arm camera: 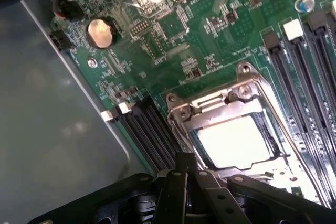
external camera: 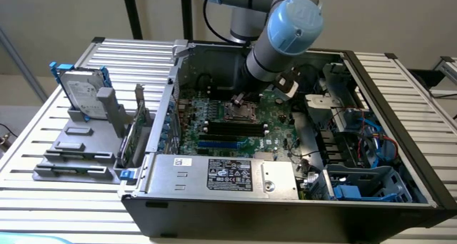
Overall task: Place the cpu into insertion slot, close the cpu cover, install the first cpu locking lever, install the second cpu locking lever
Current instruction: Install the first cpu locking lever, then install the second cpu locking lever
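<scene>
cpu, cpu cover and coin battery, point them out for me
cpu point(arm camera: 233, 141), wrist view, middle of its shiny top
cpu cover point(arm camera: 223, 109), wrist view, the frame's bar beside the cpu
coin battery point(arm camera: 100, 32), wrist view, centre of its round face

A silver hard drive point(external camera: 80, 93) stands in a grey plastic rack point(external camera: 78, 150) (slatted metal table point(external camera: 43, 142)), at nine o'clock from the open black computer case point(external camera: 286, 217).

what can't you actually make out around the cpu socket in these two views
- Exterior view: the insertion slot is too small to show whether the cpu cover is down; the arm hides the board behind it.
- Wrist view: glare washes out the cpu, so no markings read.
- Wrist view: the gripper hides the near edge of the cpu cover.
- Wrist view: locking levers' positions are unclear.
</scene>
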Robot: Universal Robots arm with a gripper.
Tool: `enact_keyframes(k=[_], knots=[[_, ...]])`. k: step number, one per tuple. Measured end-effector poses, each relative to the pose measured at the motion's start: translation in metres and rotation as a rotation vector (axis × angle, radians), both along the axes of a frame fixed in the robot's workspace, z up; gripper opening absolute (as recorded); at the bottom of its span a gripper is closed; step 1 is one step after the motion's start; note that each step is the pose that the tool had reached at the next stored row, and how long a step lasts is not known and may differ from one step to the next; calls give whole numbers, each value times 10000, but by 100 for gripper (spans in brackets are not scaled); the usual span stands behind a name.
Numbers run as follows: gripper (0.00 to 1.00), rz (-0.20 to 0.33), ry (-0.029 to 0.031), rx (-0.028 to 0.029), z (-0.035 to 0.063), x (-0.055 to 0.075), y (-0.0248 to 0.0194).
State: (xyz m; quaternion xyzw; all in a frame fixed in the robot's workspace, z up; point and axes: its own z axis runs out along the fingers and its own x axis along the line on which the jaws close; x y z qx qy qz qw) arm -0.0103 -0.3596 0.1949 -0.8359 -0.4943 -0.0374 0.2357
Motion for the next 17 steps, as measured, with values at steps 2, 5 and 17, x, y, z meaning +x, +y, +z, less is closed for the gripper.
enact_keyframes(k=[2,5,17], knots=[[11,0,0,1,32,-27,-6],[11,3,-1,7,36,-28,-5],[11,1,0,7,37,-28,-6]])
